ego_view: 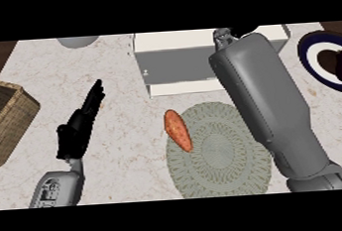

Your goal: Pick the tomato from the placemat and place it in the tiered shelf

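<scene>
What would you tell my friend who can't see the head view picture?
The right arm reaches over the round placemat to the white shelf. An orange sweet potato lies on the placemat's left edge; the left robot hand rests open beside a basket.

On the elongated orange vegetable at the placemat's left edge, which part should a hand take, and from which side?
Probably its middle, from above: the orange vegetable lies flat, long and narrow, running up-down in view, so fingers would close across its short width. Its left side faces open counter.
</scene>
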Robot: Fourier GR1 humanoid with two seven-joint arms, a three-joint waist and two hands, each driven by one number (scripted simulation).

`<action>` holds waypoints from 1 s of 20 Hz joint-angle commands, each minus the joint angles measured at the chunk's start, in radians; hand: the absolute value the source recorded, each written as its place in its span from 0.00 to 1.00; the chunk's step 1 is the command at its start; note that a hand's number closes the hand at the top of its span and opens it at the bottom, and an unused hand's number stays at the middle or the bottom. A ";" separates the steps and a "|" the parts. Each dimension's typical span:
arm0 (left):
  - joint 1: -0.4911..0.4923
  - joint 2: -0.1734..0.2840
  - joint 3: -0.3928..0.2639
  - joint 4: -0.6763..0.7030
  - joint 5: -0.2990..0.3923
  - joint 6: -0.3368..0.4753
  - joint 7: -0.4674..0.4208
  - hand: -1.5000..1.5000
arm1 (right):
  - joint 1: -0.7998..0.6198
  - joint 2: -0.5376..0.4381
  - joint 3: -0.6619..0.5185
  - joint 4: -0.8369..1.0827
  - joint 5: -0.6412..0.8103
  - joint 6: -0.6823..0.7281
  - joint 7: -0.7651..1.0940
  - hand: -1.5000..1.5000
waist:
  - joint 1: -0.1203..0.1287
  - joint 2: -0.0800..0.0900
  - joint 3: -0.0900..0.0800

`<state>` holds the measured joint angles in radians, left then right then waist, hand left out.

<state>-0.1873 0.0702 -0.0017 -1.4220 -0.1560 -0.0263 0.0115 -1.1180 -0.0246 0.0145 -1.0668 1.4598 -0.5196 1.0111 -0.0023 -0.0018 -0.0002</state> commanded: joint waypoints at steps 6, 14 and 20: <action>-0.009 0.008 0.008 0.043 -0.008 -0.004 -0.023 0.50 | 0.042 0.024 -0.046 -0.199 -0.137 -0.007 -0.021 0.00 | -0.001 0.000 0.000; 0.023 0.009 0.000 -0.025 0.006 -0.020 0.010 0.50 | 0.012 0.024 -0.042 -0.212 -0.185 -0.115 0.010 0.00 | 0.012 0.002 0.000; -0.021 -0.012 0.002 -0.008 -0.004 0.009 0.038 0.50 | -0.052 -0.010 -0.173 -0.435 -0.154 -0.051 0.080 0.00 | -0.009 -0.004 0.000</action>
<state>-0.1785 0.0595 -0.0103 -1.4451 -0.1631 -0.0225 0.0304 -1.1519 -0.0341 -0.1237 -1.4079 1.2674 -0.5582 0.9914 -0.0035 -0.0041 0.0001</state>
